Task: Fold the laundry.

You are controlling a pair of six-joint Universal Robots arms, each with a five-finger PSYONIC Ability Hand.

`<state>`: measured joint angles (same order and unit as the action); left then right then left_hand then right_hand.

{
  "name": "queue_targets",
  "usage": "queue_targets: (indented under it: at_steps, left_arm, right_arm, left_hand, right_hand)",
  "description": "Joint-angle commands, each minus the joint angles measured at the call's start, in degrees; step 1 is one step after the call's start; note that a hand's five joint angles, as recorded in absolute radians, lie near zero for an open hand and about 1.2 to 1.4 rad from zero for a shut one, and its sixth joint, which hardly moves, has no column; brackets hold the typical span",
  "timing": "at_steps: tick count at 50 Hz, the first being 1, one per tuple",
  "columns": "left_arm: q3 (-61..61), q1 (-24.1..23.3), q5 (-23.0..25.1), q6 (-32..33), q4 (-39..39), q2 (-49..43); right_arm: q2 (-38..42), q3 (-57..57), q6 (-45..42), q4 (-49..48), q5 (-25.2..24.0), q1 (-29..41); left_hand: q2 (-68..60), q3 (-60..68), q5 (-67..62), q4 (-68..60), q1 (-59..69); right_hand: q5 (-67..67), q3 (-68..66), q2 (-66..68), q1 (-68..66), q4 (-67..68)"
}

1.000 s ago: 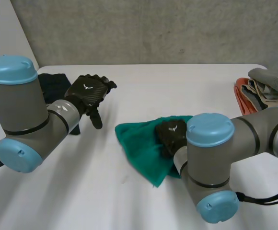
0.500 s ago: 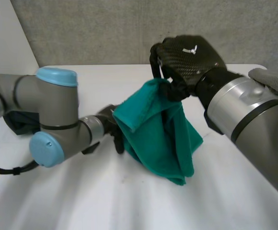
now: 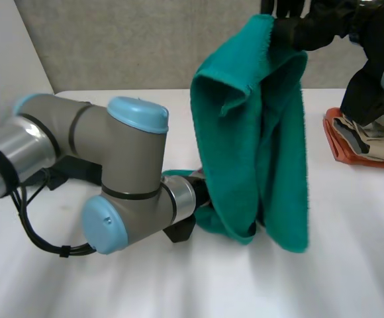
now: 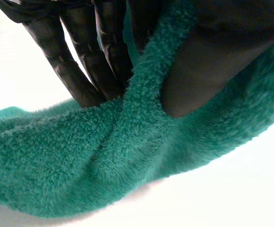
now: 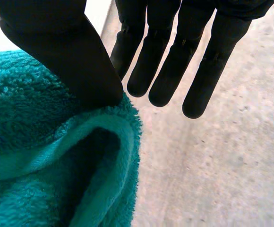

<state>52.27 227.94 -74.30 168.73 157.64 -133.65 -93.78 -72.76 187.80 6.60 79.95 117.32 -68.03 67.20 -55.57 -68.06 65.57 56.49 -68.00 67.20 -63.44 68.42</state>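
Head view, step: this looks like the opening-out stage. The green towel [image 3: 258, 132] is held up bunched and doubled, with no clean fold made yet.
Head view, towel place: it hangs below the right hand [image 3: 318, 30], and its lower end comes down by the left arm [image 3: 132, 172], just above the counter [image 3: 351, 258].
Head view, long axis: close to upright, running from the right hand at its upper end down to the end of the left arm.
Head view, nearby: a stack of other cloths [image 3: 371, 140] lies beyond the right arm, well apart from the towel.
Left wrist view, left hand [image 4: 94, 61]: it is closed on the towel's low edge, with the pile squeezed between the thumb and the fingers close to the counter.
Left wrist view, towel lie: the cloth runs crosswise under the fingertips as a thick twisted roll.
Right wrist view, right hand: the thumb presses onto the towel's upper hem. The fingers [image 5: 175, 61] are straight and reach past the cloth. It seems to pinch the hem, though the underside of the pinch is hidden.
Right wrist view, towel lie: the hem curls over into a loop under the thumb and drops away from the palm.
Next move, judged: draw the two hands apart to pull the towel flat, then lay it on the counter so that one edge is square.
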Motion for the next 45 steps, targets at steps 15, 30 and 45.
queue_targets:
  at_steps: [15,30,45]
  left_arm:
    - [6.70,18.24,-4.63,8.78,-2.50,20.90]
    - [-5.42,12.35,-17.82,17.42,-3.92,-3.89]
    - [8.44,14.37,-19.40,23.13,1.61,14.72]
  right_arm:
    - [24.04,0.42,-8.04,-3.25,-4.01,-14.49]
    - [46.05,1.83,-25.99,-9.15,-6.21,-12.03]
    - [27.51,-3.96,-30.56,-2.47,8.91,-7.20]
  left_hand:
    - [-11.97,12.80,-14.43,-11.94,14.43]
    - [20.88,-20.05,18.42,20.91,-18.42]
    - [58.03,-57.20,55.57,58.06,-55.57]
  right_hand:
    - [13.51,-12.00,12.80,-16.56,11.58]
    - [-19.23,20.74,-19.93,16.18,-21.16]
    - [-42.69,44.21,-43.40,39.65,-44.63]
